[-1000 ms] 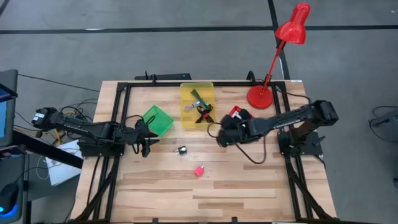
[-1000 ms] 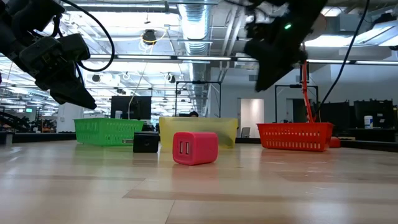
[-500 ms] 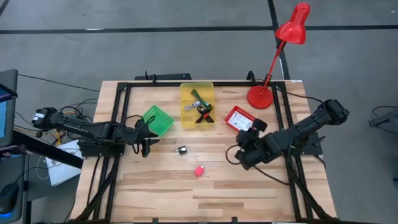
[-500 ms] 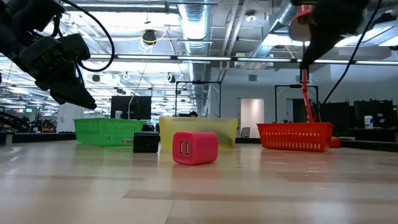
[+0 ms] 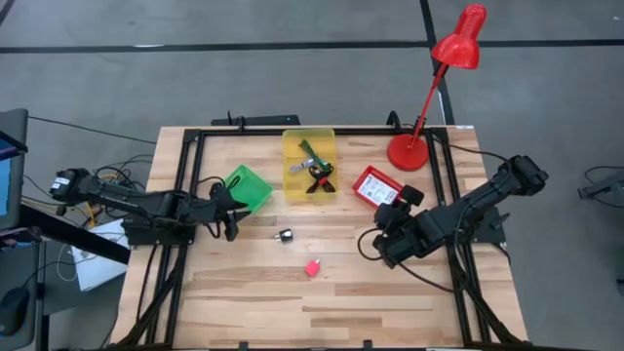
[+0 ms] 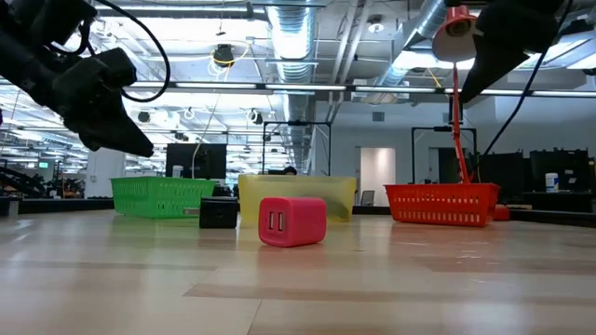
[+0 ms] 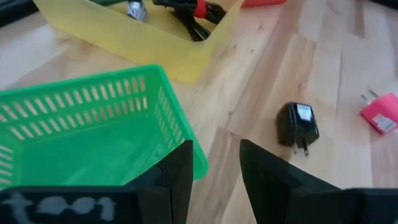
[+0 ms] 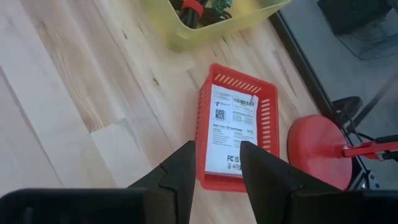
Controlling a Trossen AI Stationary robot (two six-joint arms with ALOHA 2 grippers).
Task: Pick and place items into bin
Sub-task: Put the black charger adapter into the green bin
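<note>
right wrist view shows a white card packet (image 8: 231, 129) with black print, "fc" legible, lying in the red basket (image 8: 270, 121); right gripper (image 8: 216, 167) and left gripper (image 7: 214, 167) jaws apart, empty.

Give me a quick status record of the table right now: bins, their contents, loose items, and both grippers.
green bin: empty, as the left wrist view shows
yellow bin: holds bundled cables: green, grey-white, and black with a red tie
red bin: holds a white card packet
loose items: black charger and pink block, both on the table
left gripper: open, empty, beside the green bin
right gripper: open, empty, near the red bin
red lamp: at the back right of the table
</note>
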